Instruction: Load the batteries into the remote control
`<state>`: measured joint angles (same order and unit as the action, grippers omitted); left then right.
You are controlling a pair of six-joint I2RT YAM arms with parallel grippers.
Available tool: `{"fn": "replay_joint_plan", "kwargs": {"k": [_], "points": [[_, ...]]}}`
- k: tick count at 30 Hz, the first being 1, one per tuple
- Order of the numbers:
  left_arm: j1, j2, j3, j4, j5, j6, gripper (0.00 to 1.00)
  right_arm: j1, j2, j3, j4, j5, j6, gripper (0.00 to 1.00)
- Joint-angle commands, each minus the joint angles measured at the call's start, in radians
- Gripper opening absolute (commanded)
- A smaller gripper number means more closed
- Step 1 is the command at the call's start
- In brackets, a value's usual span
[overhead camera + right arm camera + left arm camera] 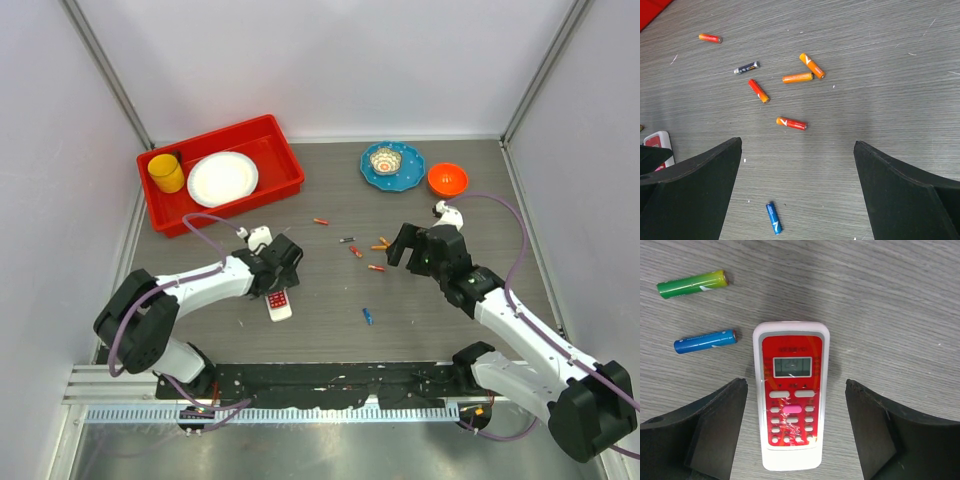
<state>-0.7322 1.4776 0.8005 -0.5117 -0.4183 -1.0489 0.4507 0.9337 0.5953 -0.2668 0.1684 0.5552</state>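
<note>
Left wrist view: left claw (795, 386) open astride the remote control (791, 400), not touching. It looks light, rigid and slick, so pinch its long white edges, while right claw (797, 145) gapes above the batteries (791, 123).

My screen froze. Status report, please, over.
Left gripper open astride remote, no contact. Right gripper open, empty, above batteries. Remote lies buttons up. Nothing blocks the remote.

scattered batteries (791, 123), grey table (890, 75), hand (797, 150) spread wide
</note>
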Motion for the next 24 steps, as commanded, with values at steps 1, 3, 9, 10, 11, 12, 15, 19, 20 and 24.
{"fn": "replay_joint_plan", "kwargs": {"k": [1, 3, 9, 10, 11, 12, 15, 19, 20, 24], "points": [[0.014, -0.019, -0.024, 0.042, 0.003, 0.042, 0.84, 0.005, -0.004, -0.003, 0.020, -0.009, 0.017, 1.00], [0.019, -0.017, -0.027, 0.050, 0.004, 0.059, 0.84, 0.005, 0.001, -0.009, 0.027, -0.010, 0.018, 1.00], [0.045, 0.029, -0.018, 0.058, 0.039, 0.095, 0.74, 0.003, 0.005, -0.008, 0.026, -0.013, 0.022, 0.99], [0.045, 0.035, -0.018, 0.061, 0.044, 0.098, 0.70, 0.005, 0.004, -0.008, 0.026, -0.012, 0.020, 1.00], [0.045, 0.036, -0.020, 0.064, 0.047, 0.098, 0.69, 0.005, -0.001, -0.009, 0.024, -0.010, 0.020, 1.00], [0.045, 0.038, -0.021, 0.065, 0.049, 0.101, 0.68, 0.005, -0.003, -0.009, 0.023, -0.009, 0.018, 1.00], [0.045, 0.046, -0.026, 0.068, 0.052, 0.105, 0.65, 0.003, -0.004, -0.012, 0.021, -0.006, 0.017, 0.99], [0.045, 0.053, -0.029, 0.076, 0.061, 0.113, 0.58, 0.005, 0.001, -0.011, 0.023, -0.007, 0.015, 0.99], [0.045, 0.053, -0.032, 0.078, 0.062, 0.115, 0.56, 0.005, 0.001, -0.011, 0.023, -0.007, 0.015, 1.00], [0.045, 0.041, -0.056, 0.104, 0.090, 0.113, 0.44, 0.005, 0.001, -0.014, 0.023, -0.010, 0.014, 0.99]]}}
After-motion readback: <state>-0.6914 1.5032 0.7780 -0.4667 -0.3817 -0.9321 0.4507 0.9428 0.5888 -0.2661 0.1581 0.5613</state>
